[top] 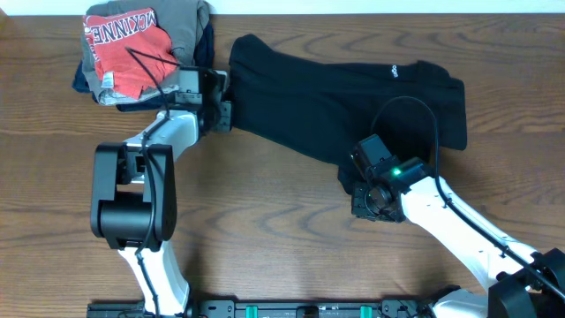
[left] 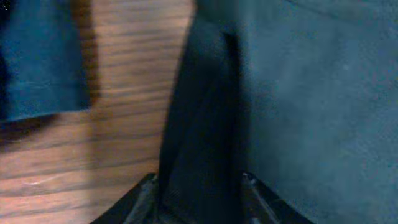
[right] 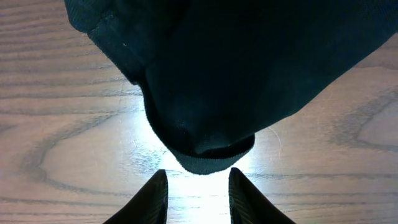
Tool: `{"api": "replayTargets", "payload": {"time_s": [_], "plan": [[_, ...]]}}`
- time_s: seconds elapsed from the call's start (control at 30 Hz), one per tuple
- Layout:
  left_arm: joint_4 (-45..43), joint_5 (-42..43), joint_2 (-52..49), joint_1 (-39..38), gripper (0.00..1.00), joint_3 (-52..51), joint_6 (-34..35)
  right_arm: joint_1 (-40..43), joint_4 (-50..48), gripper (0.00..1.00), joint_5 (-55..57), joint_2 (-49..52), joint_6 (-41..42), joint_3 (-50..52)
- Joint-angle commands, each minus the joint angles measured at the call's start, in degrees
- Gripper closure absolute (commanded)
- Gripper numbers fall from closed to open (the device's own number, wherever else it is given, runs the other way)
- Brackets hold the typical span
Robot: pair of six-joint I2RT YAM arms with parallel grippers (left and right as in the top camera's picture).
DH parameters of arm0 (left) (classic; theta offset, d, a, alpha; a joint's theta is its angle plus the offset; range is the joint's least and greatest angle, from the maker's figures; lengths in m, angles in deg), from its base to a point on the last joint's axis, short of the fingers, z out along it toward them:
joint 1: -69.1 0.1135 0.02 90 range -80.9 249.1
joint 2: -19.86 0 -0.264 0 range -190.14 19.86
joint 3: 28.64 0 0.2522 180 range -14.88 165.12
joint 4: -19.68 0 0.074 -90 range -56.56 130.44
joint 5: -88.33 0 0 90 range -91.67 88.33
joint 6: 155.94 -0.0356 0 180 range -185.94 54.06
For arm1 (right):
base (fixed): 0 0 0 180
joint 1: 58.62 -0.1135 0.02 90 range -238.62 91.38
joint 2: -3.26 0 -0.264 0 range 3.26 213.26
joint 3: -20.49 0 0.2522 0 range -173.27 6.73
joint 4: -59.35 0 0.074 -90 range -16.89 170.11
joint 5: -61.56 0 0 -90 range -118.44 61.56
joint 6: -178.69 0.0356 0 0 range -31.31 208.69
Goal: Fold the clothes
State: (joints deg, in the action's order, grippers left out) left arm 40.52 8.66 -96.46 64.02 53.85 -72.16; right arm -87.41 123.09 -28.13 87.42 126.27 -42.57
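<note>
The black top [top: 335, 88] lies spread across the back middle of the table, with its small white logo [top: 395, 71] near the right end. My left gripper [top: 222, 110] is at the top's left edge. In the left wrist view its fingers [left: 198, 180] are apart and straddle a raised fold of the black fabric [left: 298, 93]. My right gripper [top: 364, 201] is at the top's lower right edge. In the right wrist view its fingers [right: 198, 186] are open and empty over bare wood, just short of a ribbed cuff of the black top [right: 249, 74].
A stack of folded clothes stands at the back left: a red shirt with white letters [top: 124, 49] on grey [top: 181, 26] and navy garments [top: 84, 79]. The navy fabric [left: 37, 62] lies close to my left gripper. The table is brown wood [top: 282, 230].
</note>
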Motion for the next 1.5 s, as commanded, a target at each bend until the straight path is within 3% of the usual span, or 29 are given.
{"api": "replayTargets", "payload": {"time_s": [0.0,0.13,0.23,0.47,0.8,1.0,1.23,1.37,1.43,1.47], "plan": [[4.9,0.1,-4.2,-1.0,0.58,-2.2,0.5,-0.5,0.4,0.69,1.4,-0.5,1.6,0.4],[8.4,-0.1,-4.2,-1.0,0.65,-2.2,1.0,-0.4,0.6,0.69,1.5,-0.5,2.3,0.4],[11.0,-1.7,-3.7,-0.9,0.94,-2.1,3.9,0.3,0.8,0.69,1.6,-0.5,2.3,0.4],[21.2,-2.6,2.1,0.8,0.94,-2.1,12.4,1.4,2.0,0.69,1.6,-0.5,2.3,0.7],[32.4,-4.0,13.2,1.0,0.94,-2.1,14.8,2.2,-2.5,0.67,1.2,-0.5,2.0,5.9],[33.6,-4.4,14.8,1.0,0.94,-2.1,14.7,2.2,-6.8,0.50,0.9,-0.2,2.0,10.1],[34.6,-4.4,14.8,1.0,0.94,-2.1,14.7,2.2,-10.8,0.45,-3.0,0.6,2.0,14.6],[35.1,-4.9,15.0,1.0,0.94,-2.1,14.7,2.4,-11.1,0.73,-2.8,0.9,2.0,14.5],[35.3,-5.0,15.2,1.0,0.94,-2.1,14.7,3.6,-10.7,0.94,-2.7,0.9,2.0,13.7],[35.5,-5.0,15.5,1.0,0.94,-2.1,14.7,4.5,-10.1,0.99,-2.7,0.9,2.0,12.9]]}}
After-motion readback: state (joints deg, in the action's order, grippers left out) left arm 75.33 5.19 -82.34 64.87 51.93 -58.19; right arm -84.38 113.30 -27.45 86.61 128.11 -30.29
